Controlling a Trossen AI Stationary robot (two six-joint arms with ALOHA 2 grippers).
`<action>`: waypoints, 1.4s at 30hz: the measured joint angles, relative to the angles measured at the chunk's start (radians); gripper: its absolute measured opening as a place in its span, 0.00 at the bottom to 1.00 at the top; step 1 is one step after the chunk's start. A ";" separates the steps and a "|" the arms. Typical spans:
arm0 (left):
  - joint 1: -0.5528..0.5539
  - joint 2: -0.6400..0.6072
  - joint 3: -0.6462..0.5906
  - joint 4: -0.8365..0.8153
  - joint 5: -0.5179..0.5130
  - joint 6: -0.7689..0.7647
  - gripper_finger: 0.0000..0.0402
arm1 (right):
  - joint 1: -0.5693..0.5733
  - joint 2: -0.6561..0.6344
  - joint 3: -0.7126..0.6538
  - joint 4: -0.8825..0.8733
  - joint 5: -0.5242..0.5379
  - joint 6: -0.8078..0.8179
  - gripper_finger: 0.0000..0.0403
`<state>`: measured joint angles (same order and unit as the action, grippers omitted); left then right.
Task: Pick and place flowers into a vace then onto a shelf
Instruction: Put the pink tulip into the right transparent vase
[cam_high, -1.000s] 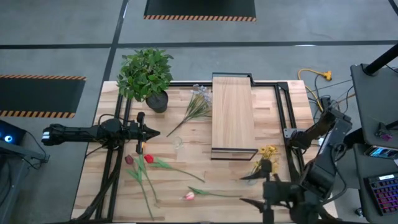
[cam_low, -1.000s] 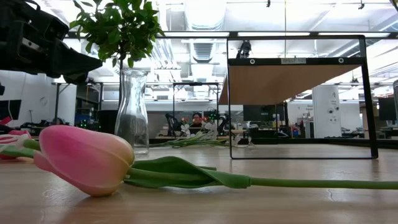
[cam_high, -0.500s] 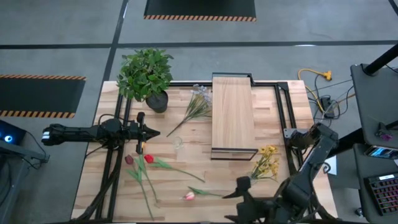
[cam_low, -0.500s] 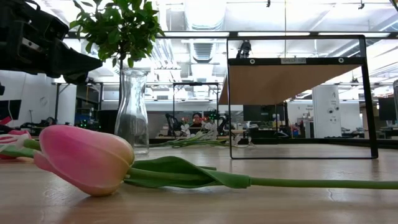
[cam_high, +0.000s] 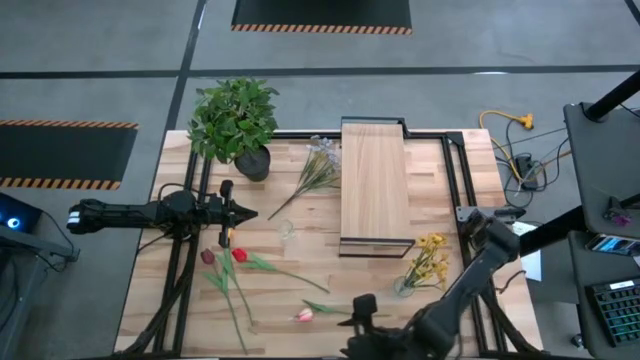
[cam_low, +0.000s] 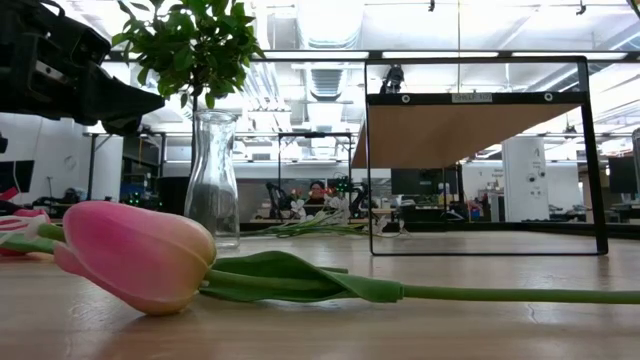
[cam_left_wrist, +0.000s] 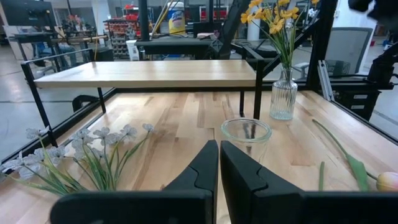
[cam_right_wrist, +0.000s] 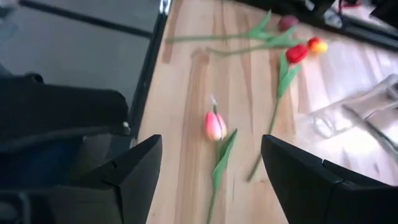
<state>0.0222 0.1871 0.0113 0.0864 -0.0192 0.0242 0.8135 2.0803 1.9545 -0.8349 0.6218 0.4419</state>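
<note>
The pink tulip (cam_high: 304, 315), low centre, is being approached by the wide-open, empty right gripper (cam_right_wrist: 211, 171); lowering and closing are needed next. The left gripper (cam_left_wrist: 219, 163) waits shut, empty.

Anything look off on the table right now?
Nothing spilled or damaged. The flowers lie loose on the table as expected: pink tulip near the front edge, red tulips on the left. The yellow blooms already stand in a small vase; the clear vase is upright, empty.
</note>
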 joint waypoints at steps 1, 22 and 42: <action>0.000 0.000 0.000 0.000 0.000 0.000 0.00 | -0.006 0.013 0.000 0.000 -0.005 0.000 0.65; 0.000 0.000 0.000 0.000 0.000 0.000 0.00 | -0.106 0.129 -0.072 -0.072 -0.181 0.137 0.59; 0.000 0.000 0.000 0.000 0.000 0.000 0.00 | -0.196 0.136 -0.272 0.061 -0.362 0.142 0.57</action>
<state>0.0219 0.1871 0.0113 0.0861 -0.0189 0.0242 0.6176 2.2162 1.6829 -0.7741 0.2602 0.5835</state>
